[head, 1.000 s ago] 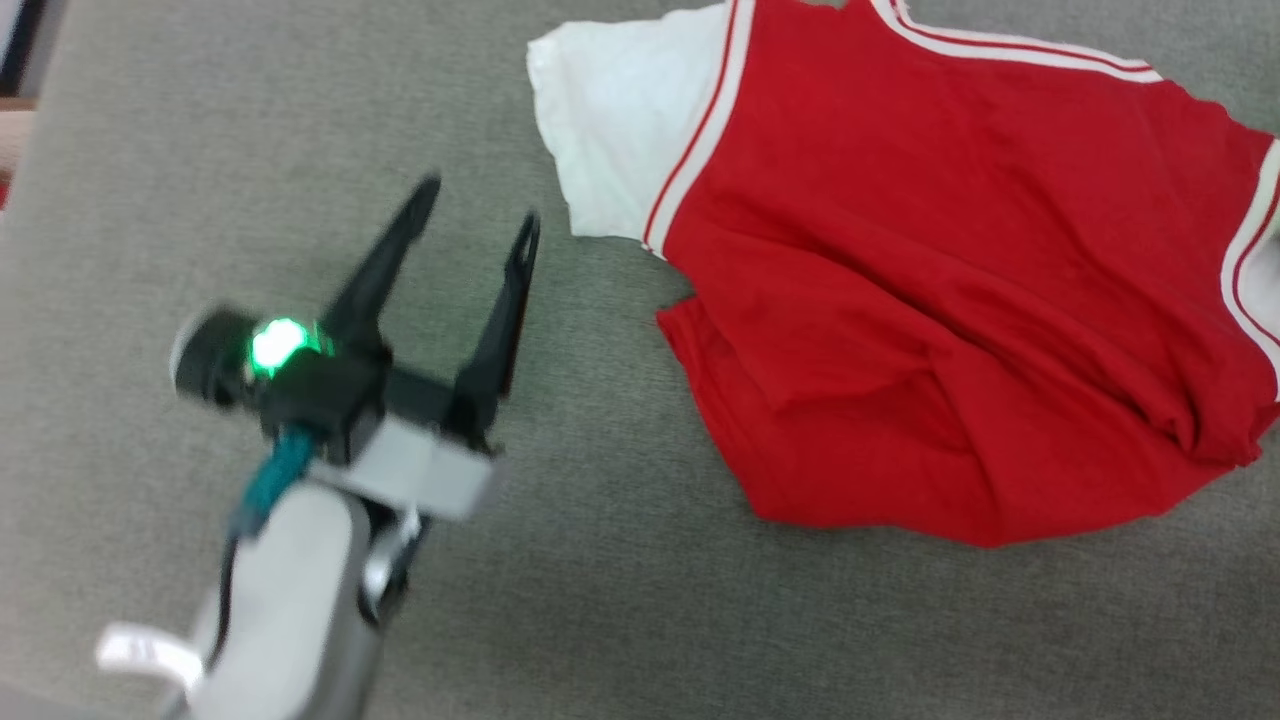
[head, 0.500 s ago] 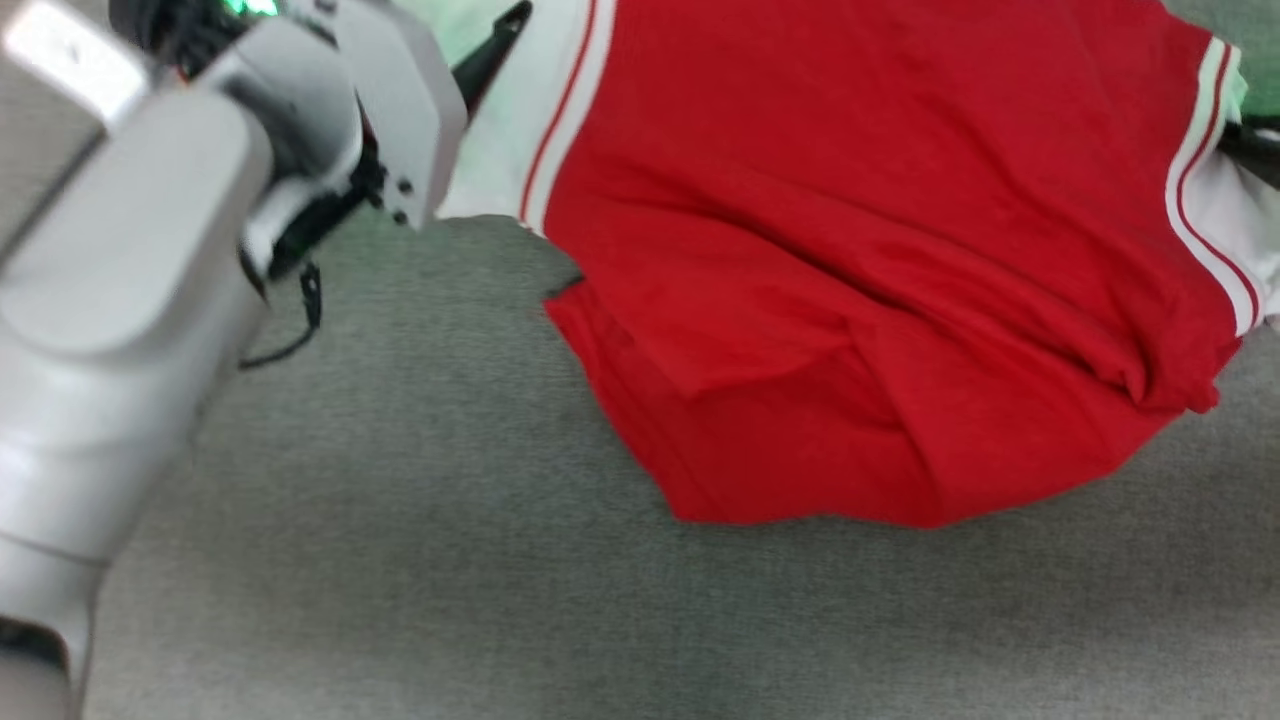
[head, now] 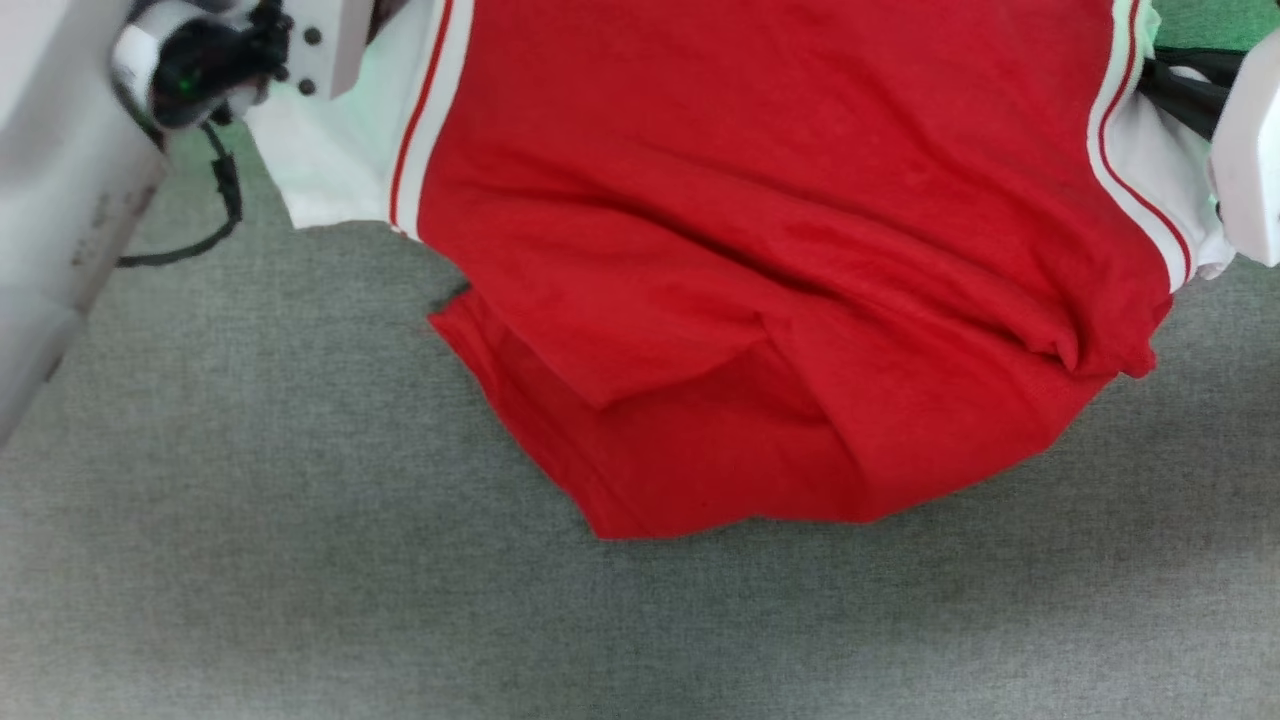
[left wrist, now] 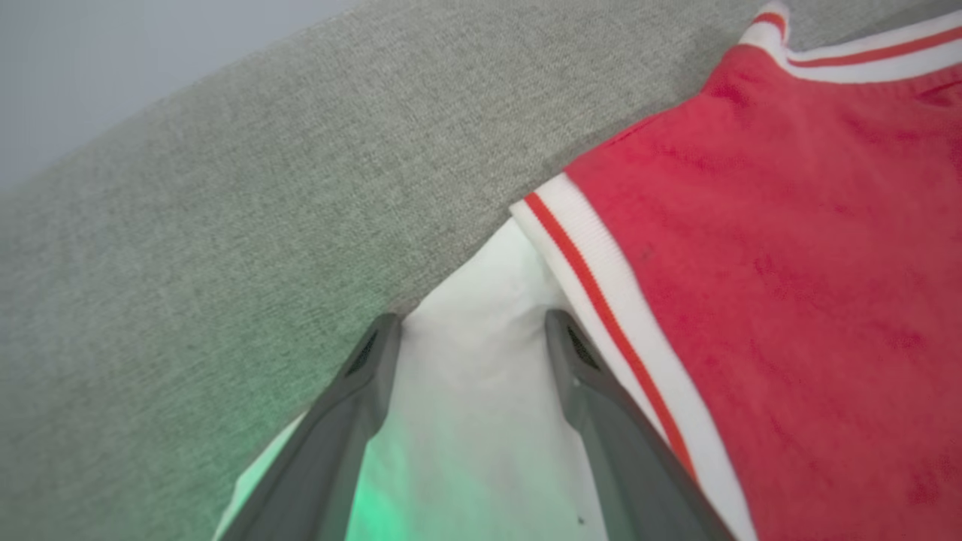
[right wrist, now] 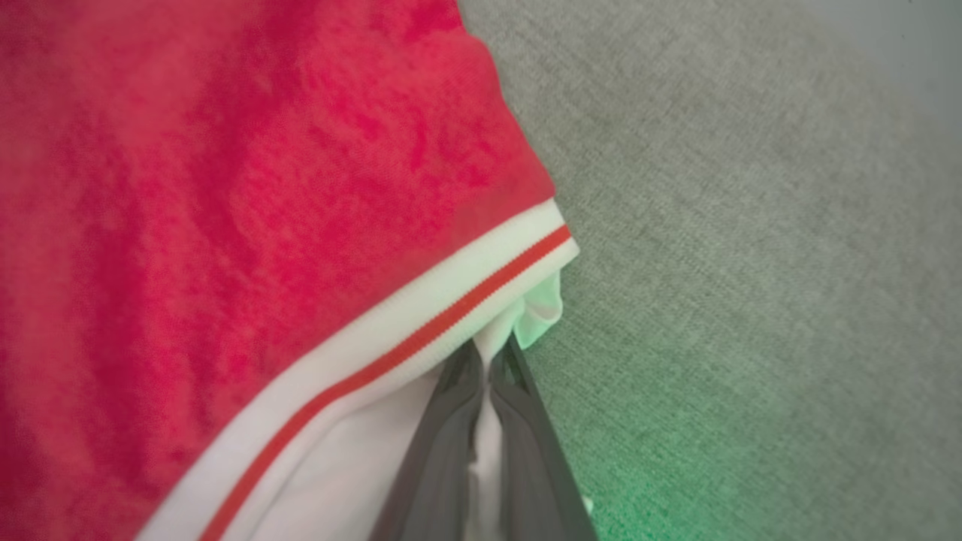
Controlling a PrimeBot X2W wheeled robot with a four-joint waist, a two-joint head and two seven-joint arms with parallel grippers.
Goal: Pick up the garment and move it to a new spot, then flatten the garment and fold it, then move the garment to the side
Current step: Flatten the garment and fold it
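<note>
Spread on a flat grey woven surface (head: 300, 560): a bright red soft-knit T-shirt (head: 760, 230) with white sleeves and red-and-white striped trim at the sleeve seams. Not flat but rumpled, with long creases across the red body and one layer folded over another near the bottom edge. Reaches from the robot's left side to its right side, up near the top of the head view.

At the left side, the left gripper (left wrist: 472, 323) with its two long dark fingers wide apart. Between them, the white sleeve (left wrist: 466, 406) of that side, with the striped trim (left wrist: 601, 300) just beside one finger. Nothing pinched here. Cannot tell if the finger tips press on the cloth or hang just over it.

At the right side, the right gripper (right wrist: 490, 357) with fingers squeezed together, clamped on a bit of the other white sleeve (right wrist: 338, 481). A thin strip of white cloth caught between the two fingers, and a small white flap poking out past the tips. Soft green glow near both grippers.
</note>
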